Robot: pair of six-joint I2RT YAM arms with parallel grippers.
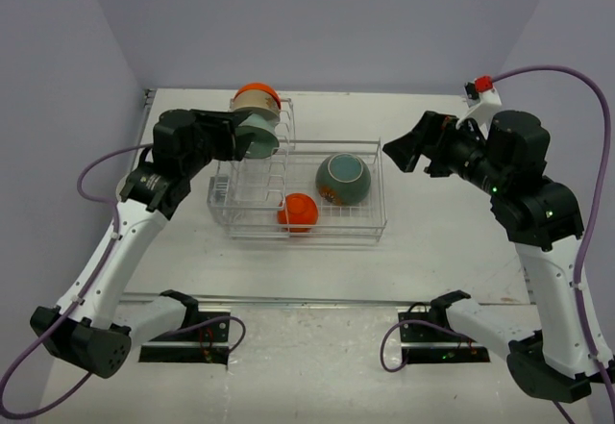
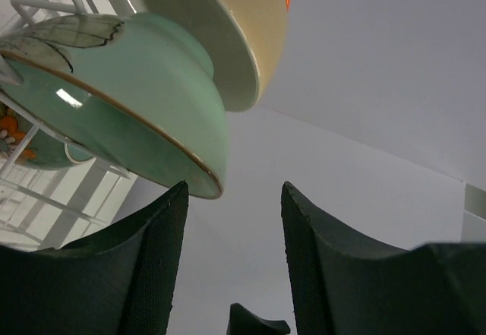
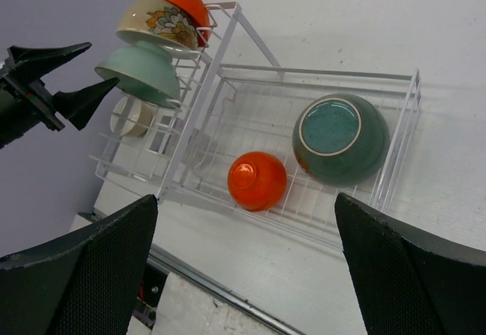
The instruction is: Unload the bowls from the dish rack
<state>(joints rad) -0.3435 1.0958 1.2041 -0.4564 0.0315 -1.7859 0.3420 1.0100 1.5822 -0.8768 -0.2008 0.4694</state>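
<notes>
Where the rack sits: your dish rack (image 1: 381,198) lies mid-desk, its long side running left to right, with the upright slots at its far-left end.
Desk edges: the desk (image 1: 452,251) is bare to the right of the rack and along a strip on its near side, up to the rail by your arm bases. On the left the rack stands near the wall, and your left arm (image 1: 144,188) fills that gap.
Slot stack: the pale green bowl (image 2: 129,115) is nearest, the cream bowl (image 2: 235,39) leans against it, and the top orange bowl (image 1: 257,91) is farthest. All three are tilted on edge.
Basket: the loose orange bowl (image 1: 298,212) sits by the near wall, with the teal bowl (image 1: 343,179) just beside it on the right. Both are upside down.
Left jaws: partly open and empty. One pad (image 2: 152,259) sits just under the pale green bowl's rim; you cannot tell whether they touch.
Right jaws: spread wide and holding nothing, off the rack's right end, facing the basket.
Right wrist view only: a small cream bowl (image 3: 135,117) sits low in the left compartment under the pale green bowl. You also get the cream bowl's flower pattern and the teal bowl's foot ring.
Left wrist view only: a leaf drawing and a thin gold line on the pale green bowl's rim.
Top view only: both arms.
</notes>
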